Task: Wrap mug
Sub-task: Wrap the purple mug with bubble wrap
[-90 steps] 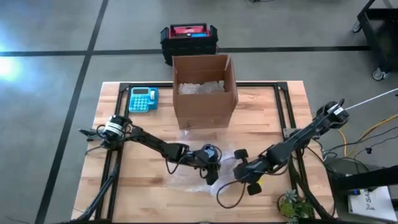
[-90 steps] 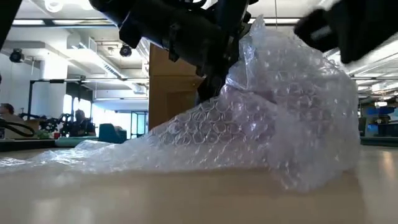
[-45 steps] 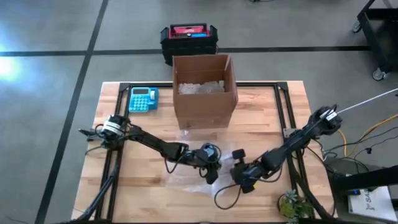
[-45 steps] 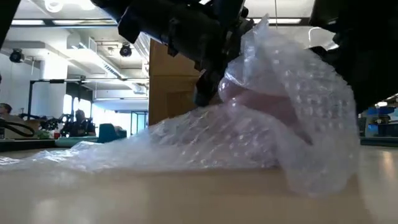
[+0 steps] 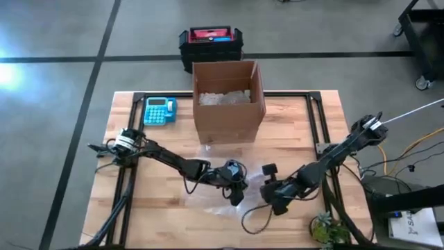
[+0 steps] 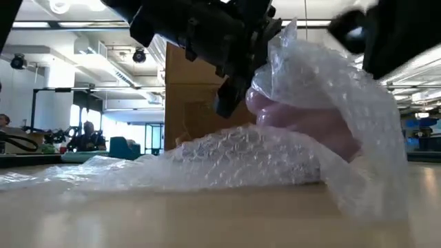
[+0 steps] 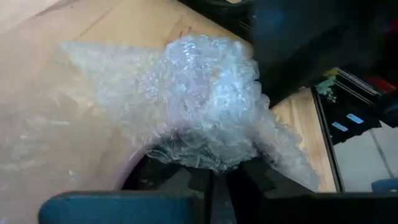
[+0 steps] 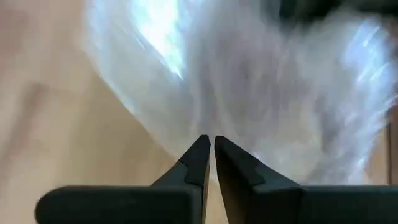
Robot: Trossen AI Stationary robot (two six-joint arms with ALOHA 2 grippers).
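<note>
A sheet of clear bubble wrap (image 6: pixel 227 155) lies on the table and rises in a hump over a pink mug (image 6: pixel 296 122). The mug shows through the wrap and lies near the table's front middle (image 5: pixel 239 182). My left gripper (image 5: pixel 236 186) is at the hump's top, shut on the wrap. My right gripper (image 5: pixel 268 189) stands just right of the bundle with its fingertips (image 8: pixel 200 149) together at the wrap's edge (image 8: pixel 249 93). The wrap's right flap (image 6: pixel 372 186) hangs down to the table. My left gripper pinches a bunched fold of the bubble wrap (image 7: pixel 208 158) between its two fingers at the top of the hump. It comes slanting down from the table's left. The wrap drapes from the hold over the mug, its left part spread flat on the table. My right gripper is at the wrap's edge, but I cannot tell whether it touches it.
An open cardboard box (image 5: pixel 227 101) with packing fill stands behind the bundle at the middle of the table. A blue calculator (image 5: pixel 159 110) lies at the far left. A small plant (image 5: pixel 326 228) sits at the near right edge. A black crate (image 5: pixel 210 43) is on the floor beyond.
My right gripper has gone toward the bundle, to the table's left, then drawn back a little. The wrap's right side, which stood up like a tent, still stands about as high but has opened away from the mug, and more of the pink mug shows now. My left gripper has kept its hold.
</note>
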